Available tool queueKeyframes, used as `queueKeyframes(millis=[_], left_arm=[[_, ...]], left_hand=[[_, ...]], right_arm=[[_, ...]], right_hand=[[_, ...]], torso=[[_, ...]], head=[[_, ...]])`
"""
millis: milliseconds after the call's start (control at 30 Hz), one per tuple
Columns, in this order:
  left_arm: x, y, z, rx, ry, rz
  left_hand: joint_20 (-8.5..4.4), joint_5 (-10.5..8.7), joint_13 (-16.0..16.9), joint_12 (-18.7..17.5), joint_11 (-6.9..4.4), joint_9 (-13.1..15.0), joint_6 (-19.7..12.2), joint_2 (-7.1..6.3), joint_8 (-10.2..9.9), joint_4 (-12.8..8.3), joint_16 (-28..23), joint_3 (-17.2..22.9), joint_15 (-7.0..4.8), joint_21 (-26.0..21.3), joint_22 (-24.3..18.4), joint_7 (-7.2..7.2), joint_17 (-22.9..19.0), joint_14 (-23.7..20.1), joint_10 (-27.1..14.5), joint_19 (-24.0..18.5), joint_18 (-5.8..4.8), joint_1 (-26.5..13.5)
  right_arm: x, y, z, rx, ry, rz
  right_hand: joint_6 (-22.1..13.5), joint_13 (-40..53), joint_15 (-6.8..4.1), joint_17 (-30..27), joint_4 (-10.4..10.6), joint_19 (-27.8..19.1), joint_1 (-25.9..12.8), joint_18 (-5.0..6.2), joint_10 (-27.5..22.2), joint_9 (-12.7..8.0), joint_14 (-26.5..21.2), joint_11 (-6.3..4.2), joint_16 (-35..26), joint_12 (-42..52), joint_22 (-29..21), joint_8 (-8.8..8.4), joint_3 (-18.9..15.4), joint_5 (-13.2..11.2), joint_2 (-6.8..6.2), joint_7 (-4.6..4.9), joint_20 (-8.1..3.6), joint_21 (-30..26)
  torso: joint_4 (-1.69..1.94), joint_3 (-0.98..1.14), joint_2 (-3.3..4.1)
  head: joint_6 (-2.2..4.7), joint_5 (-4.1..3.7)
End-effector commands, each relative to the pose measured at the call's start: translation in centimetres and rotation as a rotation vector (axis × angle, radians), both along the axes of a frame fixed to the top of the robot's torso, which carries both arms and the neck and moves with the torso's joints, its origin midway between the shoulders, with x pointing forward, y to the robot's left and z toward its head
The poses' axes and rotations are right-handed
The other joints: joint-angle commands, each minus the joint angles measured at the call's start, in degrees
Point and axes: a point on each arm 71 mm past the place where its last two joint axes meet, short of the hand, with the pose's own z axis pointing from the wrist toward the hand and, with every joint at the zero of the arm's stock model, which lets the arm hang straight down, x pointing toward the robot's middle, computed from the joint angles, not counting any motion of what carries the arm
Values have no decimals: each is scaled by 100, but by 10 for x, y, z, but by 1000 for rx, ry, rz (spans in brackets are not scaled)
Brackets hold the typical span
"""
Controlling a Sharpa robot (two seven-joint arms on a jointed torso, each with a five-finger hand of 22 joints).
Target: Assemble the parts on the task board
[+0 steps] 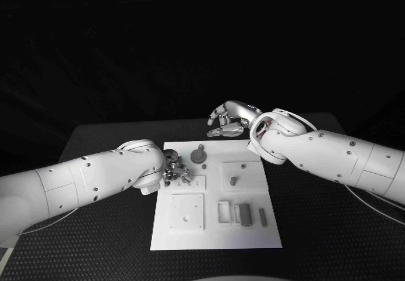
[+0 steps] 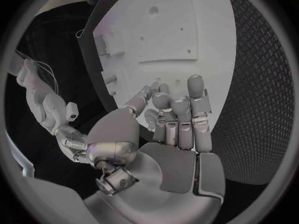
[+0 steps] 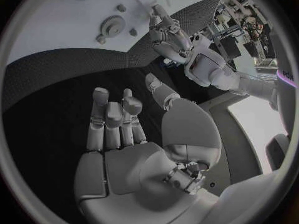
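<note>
Overhead, the gear (image 1: 198, 155) lies on the task board (image 1: 215, 234).

Bright light is falling on the task board (image 1: 215, 228) while everything beyond the table (image 1: 110, 246) is sinking into black; wrist views are bending edges strongly.

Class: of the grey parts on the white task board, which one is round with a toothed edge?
The gear, on the task board at its far end beside the left hand; the parts at the near end are straight bars.
</note>
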Motion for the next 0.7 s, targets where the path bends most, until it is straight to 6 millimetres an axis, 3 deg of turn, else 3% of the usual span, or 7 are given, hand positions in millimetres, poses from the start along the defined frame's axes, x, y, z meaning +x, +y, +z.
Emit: queueKeyframes(millis=[33, 700], left_arm=[[-1, -2, 0, 36, -14, -34], [-1, -6, -3, 49, -25, -50]], left_hand=[[-31, 14, -9, 15, -30, 550, 550, 65, 266, 33, 41, 1, -32, -16, 10, -92, -8, 15, 21, 88, 12, -2], [-41, 14, -25, 19, -42, 572, 564, 32, 276, 72, 74, -10, -37, -14, 25, -105, -52, 40, 50, 116, 12, -61]], right_arm=[[0, 1, 0, -4, 7, 6], [0, 3, -1, -4, 11, 9]], right_hand=[[-5, -8, 29, -7, 19, -29, 15, 78, -39, 1, 9, 12, -29, -32, 17, -28, 25, 12, 10, 6, 7, -29], [-3, -9, 29, -7, 26, -29, 5, 78, -40, 1, 9, 12, -29, -32, 19, -29, 21, 12, 12, 6, 10, -30]], torso=[[1, 1, 1], [-6, 8, 3]], head=[[-7, -5], [-6, -33]])
